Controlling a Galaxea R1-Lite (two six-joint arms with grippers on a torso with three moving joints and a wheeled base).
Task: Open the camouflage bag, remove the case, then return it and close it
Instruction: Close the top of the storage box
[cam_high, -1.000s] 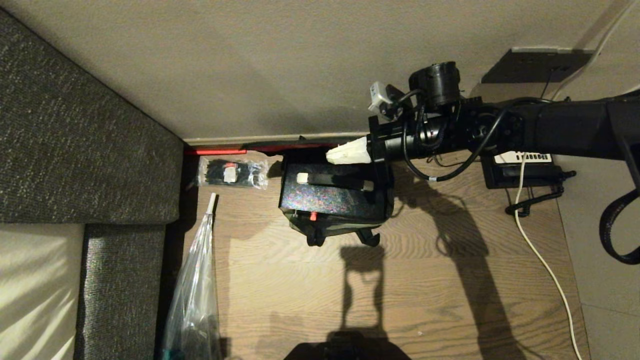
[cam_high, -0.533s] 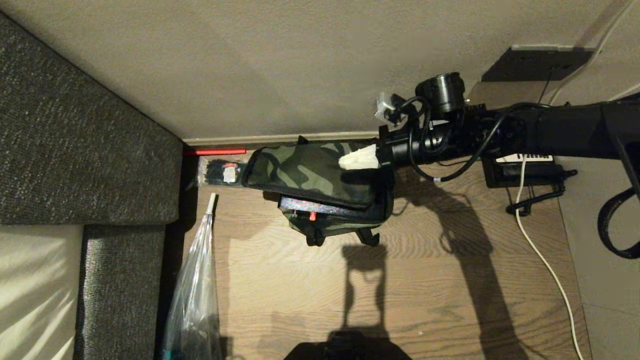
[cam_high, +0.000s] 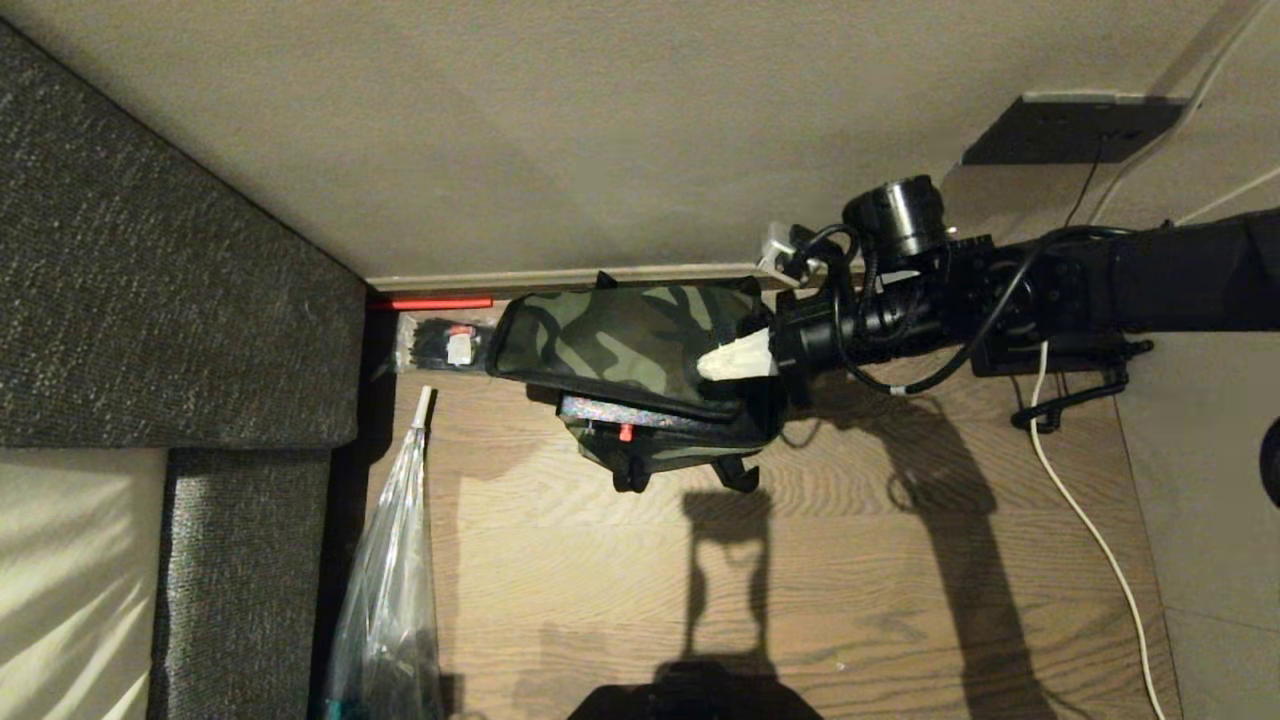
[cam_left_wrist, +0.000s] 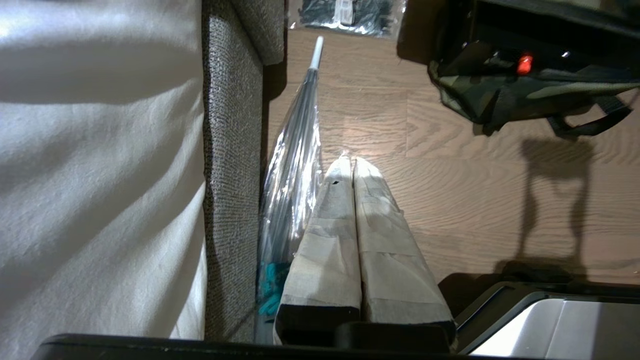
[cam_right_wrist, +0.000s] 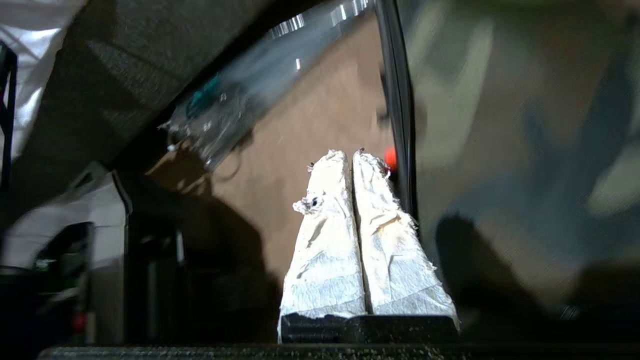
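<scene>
The camouflage bag (cam_high: 640, 380) stands on the wooden floor (cam_high: 800, 580) close to the far wall, with a grey sofa (cam_high: 150, 280) well off to its left and a black telephone (cam_high: 1050, 350) off to its right. Its lid flap (cam_high: 620, 340) lies folded down over the top, camouflage side up, though not fully seated: along the near edge a strip of the case (cam_high: 650, 415) shows beneath it, with the small red latch (cam_high: 625, 433) peeping out. So the case is back inside the bag, and the step in hand is, by my reading, the closing.

The right gripper (cam_high: 735, 358) reaches in from the right and lies at the right end of the flap, its taped fingers pressed together with nothing between them; it seems to push rather than hold. Whether it actually touches the fabric cannot be made out. The left gripper (cam_left_wrist: 350, 165) hangs parked near the robot, beside a folded clear umbrella that lies on the floor by the sofa, its fingers likewise pressed together and empty.

The next move probably calls for pressing the flap down and towards the near side until it covers the case's edge. The fabric is soft, so a sideways shove could drag the bag along.
</scene>
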